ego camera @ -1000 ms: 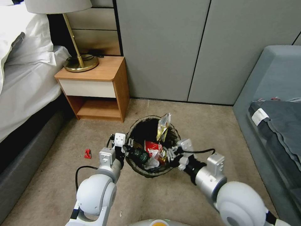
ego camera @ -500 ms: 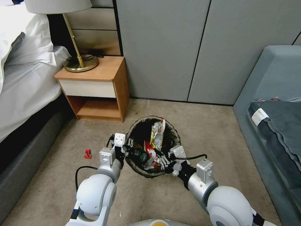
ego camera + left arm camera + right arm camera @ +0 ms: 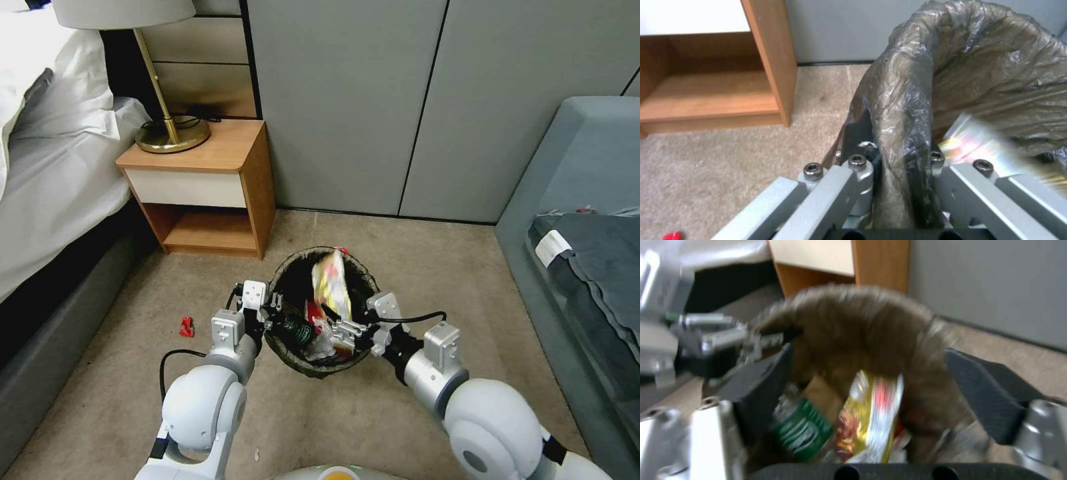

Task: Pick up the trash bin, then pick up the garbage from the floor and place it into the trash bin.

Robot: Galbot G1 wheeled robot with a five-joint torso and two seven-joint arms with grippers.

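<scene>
Your left claw (image 3: 896, 186) clamps the trash bin (image 3: 363, 280) rim; your right claw (image 3: 871, 400) gapes wide over the yellow snack wrapper (image 3: 331, 288).

Soft, even indoor light falls across the room from my head view, bright enough and without harsh glare; straight wall lines bow slightly toward the edges. A dim patch sits under the nightstand (image 3: 200, 193). The inside of the trash bin (image 3: 287, 347) reads dark. From my left wrist the bag's folds carry pale sheen and stay sharp. From my right wrist everything smears with motion blur, the yellow wrapper (image 3: 871, 416) only slightly soft, my right pincer (image 3: 882, 396) soft-edged.
</scene>
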